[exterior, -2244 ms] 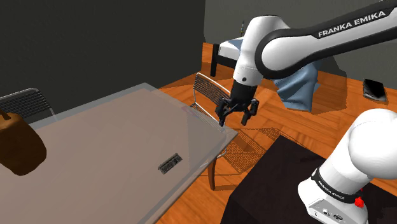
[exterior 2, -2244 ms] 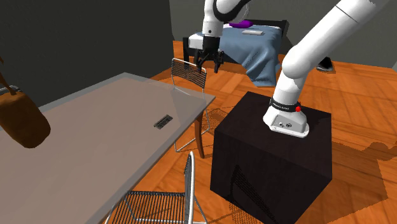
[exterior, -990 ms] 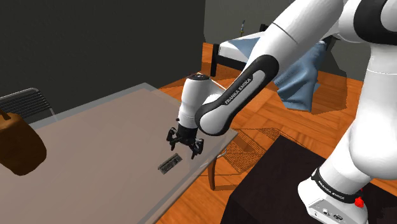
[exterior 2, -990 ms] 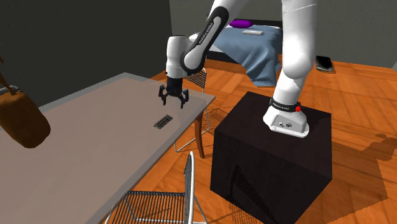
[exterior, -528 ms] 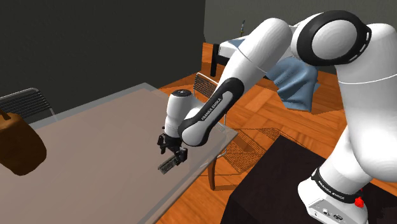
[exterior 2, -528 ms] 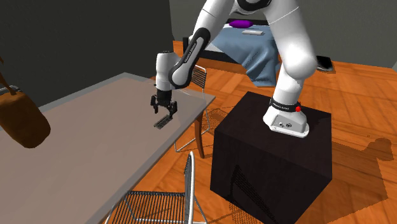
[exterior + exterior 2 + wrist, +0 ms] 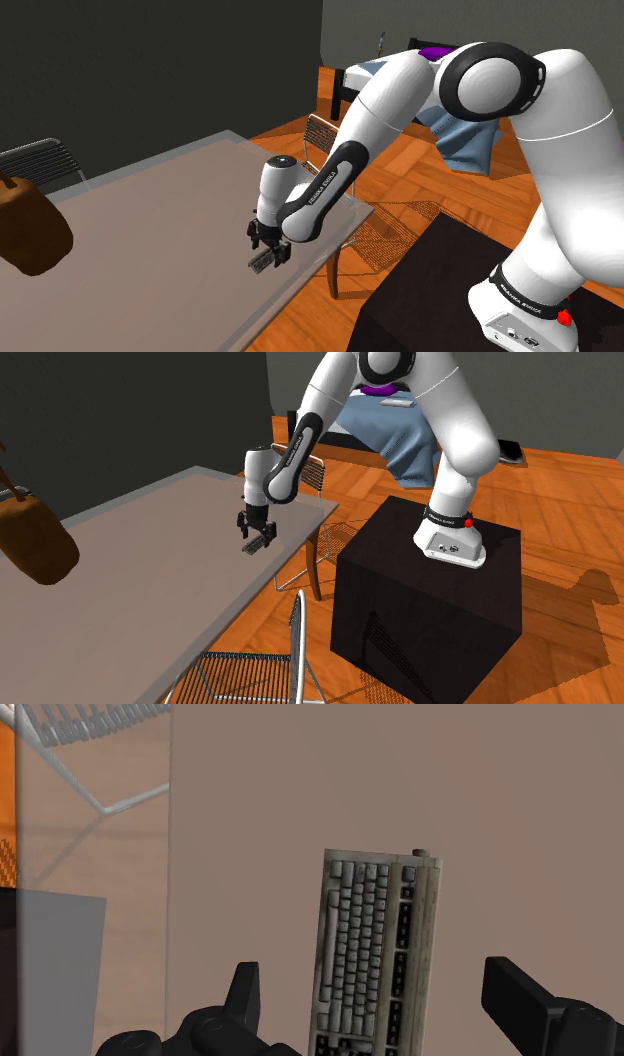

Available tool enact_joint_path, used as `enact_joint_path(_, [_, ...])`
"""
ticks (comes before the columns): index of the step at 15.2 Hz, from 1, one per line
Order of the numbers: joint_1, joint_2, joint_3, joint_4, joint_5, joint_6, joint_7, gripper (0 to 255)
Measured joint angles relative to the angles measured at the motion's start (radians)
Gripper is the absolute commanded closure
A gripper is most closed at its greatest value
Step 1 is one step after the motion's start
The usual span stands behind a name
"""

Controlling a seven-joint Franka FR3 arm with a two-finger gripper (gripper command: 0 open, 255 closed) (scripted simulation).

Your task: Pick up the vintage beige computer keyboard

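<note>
Currently pincer spread wide astride beige keyboard lying flat on table, fingers not touching it.

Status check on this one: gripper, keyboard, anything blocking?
Gripper open, low over the table. Beige keyboard flat on the table, between the fingers, not touched. Nothing beside it blocks the grasp.

Home, bedroom-like: bed with blue cover, wood floor, table, wire chair
</note>
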Motion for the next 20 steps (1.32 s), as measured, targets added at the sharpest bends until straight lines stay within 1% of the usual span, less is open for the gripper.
enact_joint_path(1, [0.001,0.010,-0.002,0.006,-0.001,0.004,-0.001,0])
enact_joint_path(2, [0.003,0.015,-0.003,0.011,-0.002,0.004,0.000,255])
enact_joint_path(12, [0.003,0.019,-0.004,0.016,-0.003,0.004,-0.001,255])
enact_joint_path(20, [-0.012,-0.062,0.017,-0.012,0.011,-0.050,-0.001,255])
